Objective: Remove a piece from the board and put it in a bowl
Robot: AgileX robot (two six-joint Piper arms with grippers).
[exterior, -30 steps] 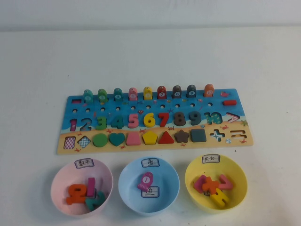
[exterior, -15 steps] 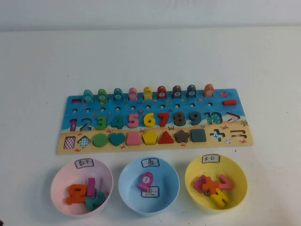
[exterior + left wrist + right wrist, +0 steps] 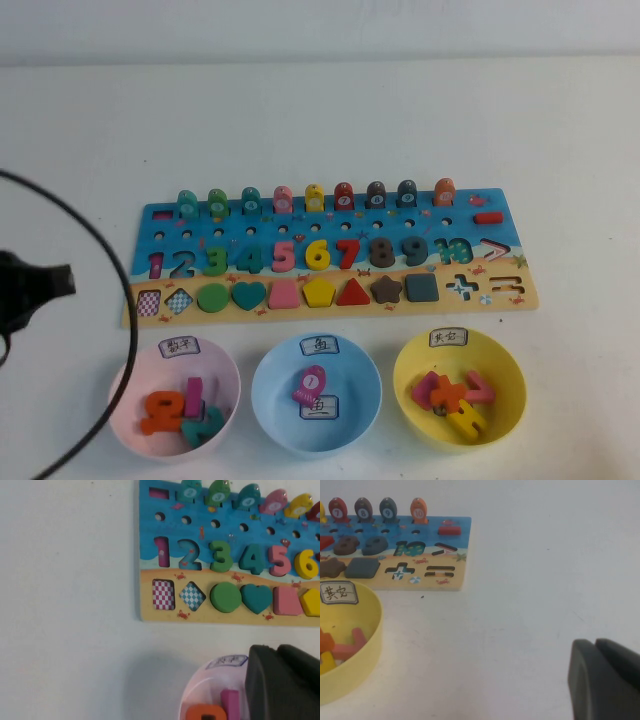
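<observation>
The puzzle board [image 3: 520, 300] lies mid-table with a row of fish pegs [image 3: 314, 196], the numbers [image 3: 317, 254] and the shape pieces [image 3: 318, 292]. In front stand a pink bowl [image 3: 125, 395], a blue bowl [image 3: 272, 392] and a yellow bowl [image 3: 507, 392], each holding pieces. My left gripper [image 3: 66, 280] is at the far left, beside the board's left end; in its wrist view it [image 3: 277, 652] is shut and empty above the pink bowl [image 3: 200, 700]. My right gripper [image 3: 595, 647] is shut and empty over bare table, right of the yellow bowl [image 3: 370, 625]; the high view does not show it.
A black cable [image 3: 115, 270] arcs from the left arm over the table's left side and the pink bowl's edge. Five slots at the board's left end [image 3: 172, 594] and the sign slots at its right end [image 3: 422, 571] are empty. White table surrounds everything.
My left arm and its cable have come into the high view from the left edge. The board, bowls and pieces have not moved.
</observation>
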